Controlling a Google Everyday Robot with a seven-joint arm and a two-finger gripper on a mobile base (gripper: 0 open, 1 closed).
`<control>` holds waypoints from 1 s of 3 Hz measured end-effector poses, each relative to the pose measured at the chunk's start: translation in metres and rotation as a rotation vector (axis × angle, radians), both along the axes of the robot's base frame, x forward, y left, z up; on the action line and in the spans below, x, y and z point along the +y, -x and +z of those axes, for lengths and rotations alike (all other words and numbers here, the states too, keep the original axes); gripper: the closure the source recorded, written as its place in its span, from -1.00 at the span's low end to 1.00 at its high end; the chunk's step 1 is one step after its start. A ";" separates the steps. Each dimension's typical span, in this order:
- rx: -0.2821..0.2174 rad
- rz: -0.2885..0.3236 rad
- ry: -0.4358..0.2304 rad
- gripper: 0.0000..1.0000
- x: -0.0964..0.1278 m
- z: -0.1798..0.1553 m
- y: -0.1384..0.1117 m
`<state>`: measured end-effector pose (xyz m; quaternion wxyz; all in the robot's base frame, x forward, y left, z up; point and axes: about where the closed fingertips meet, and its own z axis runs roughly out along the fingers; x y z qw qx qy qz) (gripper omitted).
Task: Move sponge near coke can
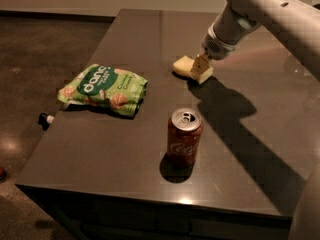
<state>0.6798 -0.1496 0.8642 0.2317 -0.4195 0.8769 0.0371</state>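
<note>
The pale yellow sponge (189,68) lies on the dark table (110,154), toward the back middle. The red coke can (184,136) stands upright near the front, well apart from the sponge and nearer the camera. My gripper (201,64) comes down from the upper right on a pale arm and sits right at the sponge's right part.
A green snack bag (104,89) lies flat on the left side of the table. A small black-and-white object (45,119) sits on the floor just off the table's left edge. The arm's shadow falls across the table's right half.
</note>
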 end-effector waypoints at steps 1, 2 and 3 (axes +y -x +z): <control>-0.011 0.023 0.010 0.74 -0.008 0.019 0.010; -0.019 0.058 0.024 1.00 -0.021 0.040 0.039; -0.015 0.100 0.027 1.00 -0.035 0.049 0.078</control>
